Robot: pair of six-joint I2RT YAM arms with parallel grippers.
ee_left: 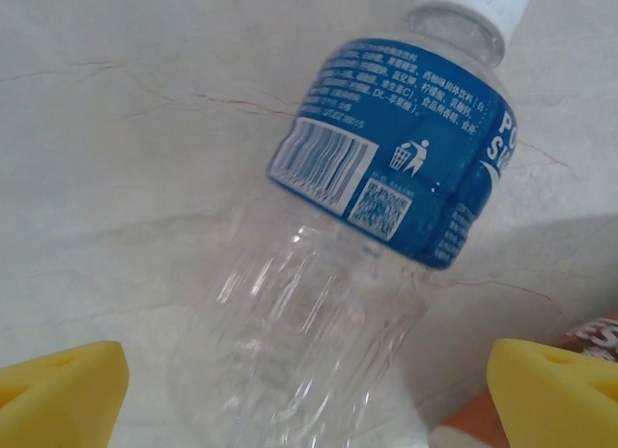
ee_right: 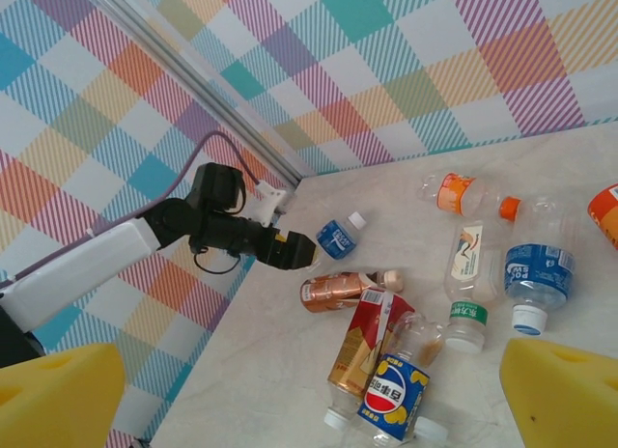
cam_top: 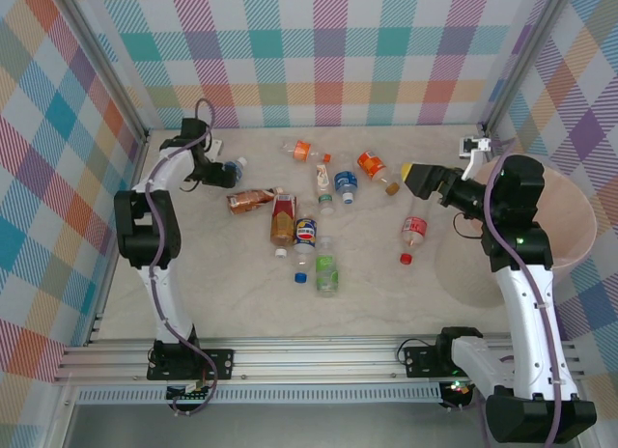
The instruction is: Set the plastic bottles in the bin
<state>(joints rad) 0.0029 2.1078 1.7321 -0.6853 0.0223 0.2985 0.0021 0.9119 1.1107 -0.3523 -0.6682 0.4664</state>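
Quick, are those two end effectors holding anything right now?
Left end effector: open around a blue-label bottle, not gripping it.
Right end effector: open, holding nothing.

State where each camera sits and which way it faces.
Top external: above and behind, looking down on the table; left arm, right arm, bin at right.
Left wrist: close above a blue-labelled bottle; own yellow fingertips either side.
Right wrist: raised, facing across the scattered bottles toward the left arm; own fingertips at bottom corners.
Shared: both wrist views catch that blue-labelled bottle.
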